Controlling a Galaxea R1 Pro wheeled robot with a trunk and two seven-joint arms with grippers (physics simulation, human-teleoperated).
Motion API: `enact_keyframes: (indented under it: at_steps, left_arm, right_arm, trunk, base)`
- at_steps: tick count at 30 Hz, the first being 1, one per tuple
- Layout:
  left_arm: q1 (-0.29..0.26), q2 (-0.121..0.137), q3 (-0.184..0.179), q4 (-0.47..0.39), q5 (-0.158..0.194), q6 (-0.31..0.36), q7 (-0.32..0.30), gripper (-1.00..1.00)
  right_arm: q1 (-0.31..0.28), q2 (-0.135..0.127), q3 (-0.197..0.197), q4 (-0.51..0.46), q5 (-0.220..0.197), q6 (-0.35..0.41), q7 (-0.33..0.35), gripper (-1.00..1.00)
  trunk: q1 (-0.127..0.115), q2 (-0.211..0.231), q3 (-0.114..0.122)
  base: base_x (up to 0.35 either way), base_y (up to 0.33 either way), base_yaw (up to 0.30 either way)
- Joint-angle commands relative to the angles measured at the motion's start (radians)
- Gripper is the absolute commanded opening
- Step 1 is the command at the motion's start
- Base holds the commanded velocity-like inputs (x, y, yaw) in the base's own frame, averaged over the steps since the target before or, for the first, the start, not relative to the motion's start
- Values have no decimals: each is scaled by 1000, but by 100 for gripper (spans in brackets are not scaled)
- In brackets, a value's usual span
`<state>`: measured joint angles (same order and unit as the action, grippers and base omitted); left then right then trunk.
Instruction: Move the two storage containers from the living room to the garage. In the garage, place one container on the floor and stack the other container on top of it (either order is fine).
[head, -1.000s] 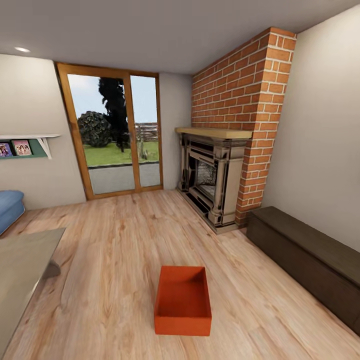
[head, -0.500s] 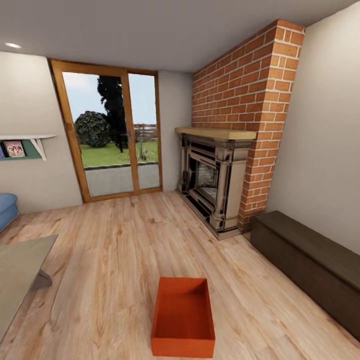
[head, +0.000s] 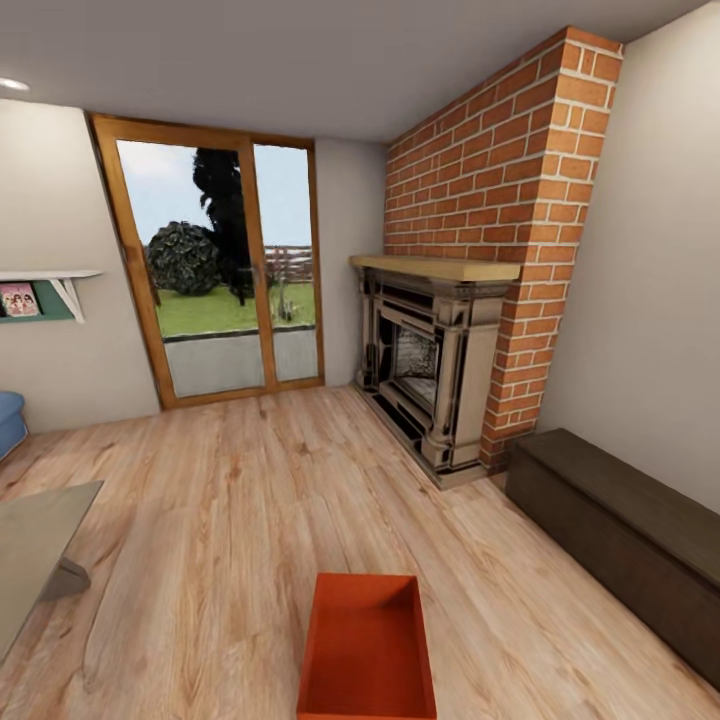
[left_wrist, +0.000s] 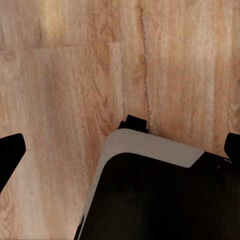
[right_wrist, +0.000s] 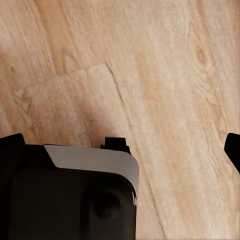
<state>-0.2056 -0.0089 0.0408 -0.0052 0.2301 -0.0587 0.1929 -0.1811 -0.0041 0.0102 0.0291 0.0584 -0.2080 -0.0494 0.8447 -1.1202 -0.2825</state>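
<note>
You are in the approach step: one storage container (head: 367, 648) sits on the wood plank floor (head: 230, 500) directly before you, short of the fireplace (head: 425, 365). Both grippers hang with jaws apart, holding nothing. Next, stop close and reach down.

You see a brick fireplace (head: 440, 360) beside big glass doors (head: 215, 275). A dark bench (head: 620, 530) sits by the wall. A little shelf (head: 40, 290) holds pictures.
</note>
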Motion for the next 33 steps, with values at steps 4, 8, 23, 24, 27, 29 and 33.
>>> enact_keyframes:
  at_steps: [4,8,23,24,27,29,33]
  left_arm:
    - [-1,0,4,1,3,-4,2,100]
    - [-1,1,4,1,3,-4,2,100]
    - [-1,1,4,1,3,-4,2,100]
    - [-1,1,4,1,3,-4,2,100]
    - [-1,1,4,1,3,-4,2,100]
    - [-1,1,4,1,3,-4,2,100]
    - [-1,1,4,1,3,-4,2,100]
  right_arm:
    - [-1,0,2,3,7,-6,-3,100]
    - [-1,1,2,3,7,-8,-3,100]
    - [-1,3,1,3,2,-4,-2,100]
    - [-1,2,1,3,2,-4,-2,100]
    - [-1,1,1,3,4,-4,-1,100]
    - [-1,1,1,3,5,-4,-1,100]
    - [-1,1,2,3,6,-4,-1,100]
  trunk:
    - [0,-1,-1]
    - [0,-1,-1]
    - [0,-1,-1]
    - [0,-1,-1]
    - [0,-1,-1]
    - [0,-1,-1]
    - [0,-1,-1]
  base:
    - [18,0,0]
    - [5,0,0]
    - [0,0,0]
    - [0,0,0]
    - [0,0,0]
    - [0,0,0]
    - [0,0,0]
